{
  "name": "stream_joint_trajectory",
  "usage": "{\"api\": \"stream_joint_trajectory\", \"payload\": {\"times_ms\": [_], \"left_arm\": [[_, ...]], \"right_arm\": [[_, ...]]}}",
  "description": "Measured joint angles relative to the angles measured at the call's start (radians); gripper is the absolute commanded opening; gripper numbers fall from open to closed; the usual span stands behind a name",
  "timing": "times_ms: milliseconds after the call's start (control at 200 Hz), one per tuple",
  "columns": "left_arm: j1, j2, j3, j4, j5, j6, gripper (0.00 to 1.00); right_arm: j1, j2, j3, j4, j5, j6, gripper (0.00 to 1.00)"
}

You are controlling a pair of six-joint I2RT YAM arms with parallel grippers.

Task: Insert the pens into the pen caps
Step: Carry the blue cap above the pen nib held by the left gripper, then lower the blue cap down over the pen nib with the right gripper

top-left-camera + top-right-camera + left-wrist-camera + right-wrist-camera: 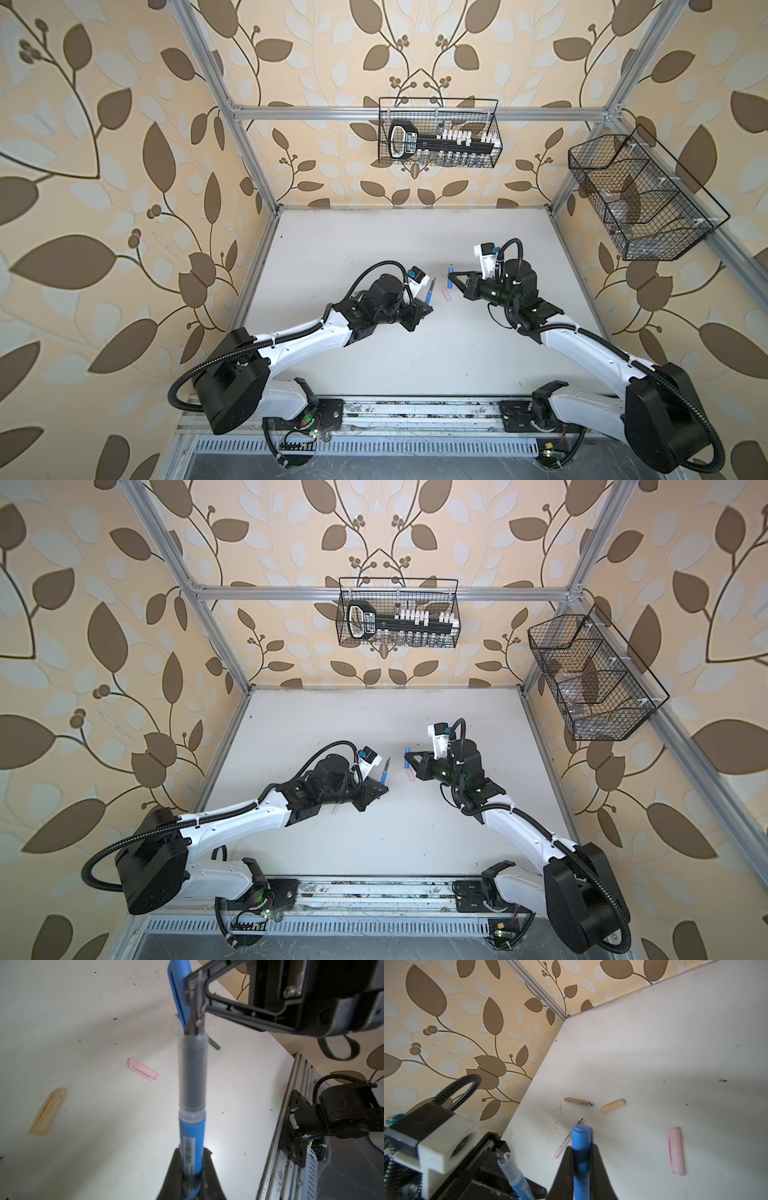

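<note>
My left gripper is shut on the blue pen, whose grey tip end points away from the jaws. My right gripper is shut on the blue pen cap. In both top views the pen and cap are held above mid-table, a short gap apart. On the table lie a tan pen, a tan cap, a pink cap and a pinkish pen, partly hidden behind the blue cap. A dark green piece shows behind the blue pen.
A wire basket with a black tool hangs on the back wall, and another wire basket hangs on the right wall. An aluminium rail carrying both arm bases runs along the table's near edge.
</note>
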Motion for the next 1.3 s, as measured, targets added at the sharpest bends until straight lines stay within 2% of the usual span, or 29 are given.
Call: {"api": "stream_joint_trajectory", "payload": {"times_ms": [420,805,1300], "left_arm": [[-0.008,0.018,0.044,-0.002,0.032,0.000,0.00],[-0.021,0.019,0.053,-0.002,0.074,0.000,0.00],[-0.027,0.024,0.063,-0.009,0.078,0.000,0.00]], "right_arm": [[0.000,-0.114,0.000,0.068,-0.019,0.092,0.11],[0.023,-0.128,0.000,0.139,-0.019,0.164,0.09],[0.056,-0.111,0.000,0.161,-0.001,0.167,0.09]]}}
